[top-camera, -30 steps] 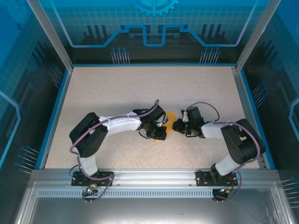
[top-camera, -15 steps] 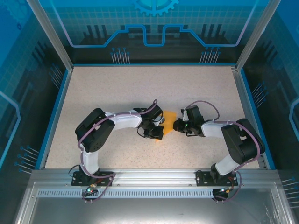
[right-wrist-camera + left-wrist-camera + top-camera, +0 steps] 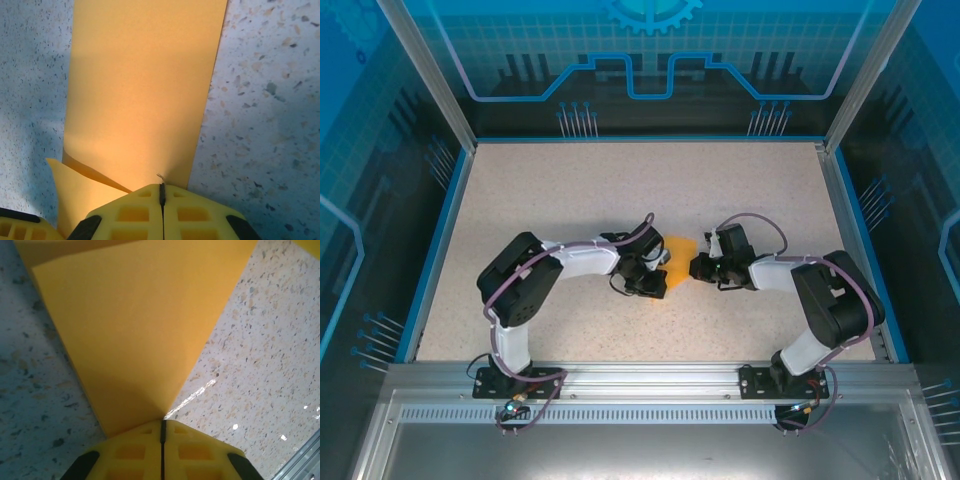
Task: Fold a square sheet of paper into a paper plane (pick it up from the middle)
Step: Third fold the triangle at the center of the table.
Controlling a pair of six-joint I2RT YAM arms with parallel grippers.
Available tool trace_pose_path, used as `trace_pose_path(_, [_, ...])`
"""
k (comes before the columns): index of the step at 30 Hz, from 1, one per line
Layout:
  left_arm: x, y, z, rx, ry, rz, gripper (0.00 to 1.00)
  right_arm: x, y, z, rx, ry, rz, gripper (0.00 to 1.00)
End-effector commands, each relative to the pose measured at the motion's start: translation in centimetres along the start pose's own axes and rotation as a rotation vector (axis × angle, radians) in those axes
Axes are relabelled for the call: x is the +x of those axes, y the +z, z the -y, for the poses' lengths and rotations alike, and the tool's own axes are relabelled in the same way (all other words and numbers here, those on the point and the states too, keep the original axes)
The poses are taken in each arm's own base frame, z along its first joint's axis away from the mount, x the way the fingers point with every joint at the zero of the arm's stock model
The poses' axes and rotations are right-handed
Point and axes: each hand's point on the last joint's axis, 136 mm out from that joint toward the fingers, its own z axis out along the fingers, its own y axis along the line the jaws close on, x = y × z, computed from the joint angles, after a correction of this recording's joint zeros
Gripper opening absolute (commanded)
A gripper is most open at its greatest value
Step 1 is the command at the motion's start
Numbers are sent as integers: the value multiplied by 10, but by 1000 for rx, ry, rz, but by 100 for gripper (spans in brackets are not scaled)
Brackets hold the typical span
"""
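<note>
The left fingers [image 3: 656, 284] and the right fingers [image 3: 701, 268] sit close together near the middle of the speckled desk [image 3: 620, 190]. Their tips are turned toward each other, and the orange sheet of paper [image 3: 682, 248] is between them. From the left wrist, the two yellow left fingers [image 3: 132, 452] are pressed tight together, with just a thin dark line where they meet. The sheet of paper [image 3: 135, 330] comes out right at that line. It is a narrow point at the tips and gets wider farther away from them. So the left fingers are pinching the pointy end. From the right wrist, the right fingers [image 3: 132, 215] are pressed tight together too. Here the sheet of paper [image 3: 142, 90] runs straight away from the tips like a long strip with straight sides. Its near edge goes in where the two fingers meet, so they are pinching it as well. Just left of those tips, a second layer [image 3: 75, 192] peeks out from under the top one, so the paper is folded. I cannot tell if the paper touches the desk or hangs a little above it.
</note>
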Motion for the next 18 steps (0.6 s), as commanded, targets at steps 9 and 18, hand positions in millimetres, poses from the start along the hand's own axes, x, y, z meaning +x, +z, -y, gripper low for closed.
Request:
trace_pose_path(9, [61, -2, -47, -109, -86, -158, 7, 36, 5, 61, 227, 45, -120, 6])
trace_pose_path(18, [83, -9, -55, -110, -113, -185, 7, 36, 7, 58, 218, 35, -130, 6])
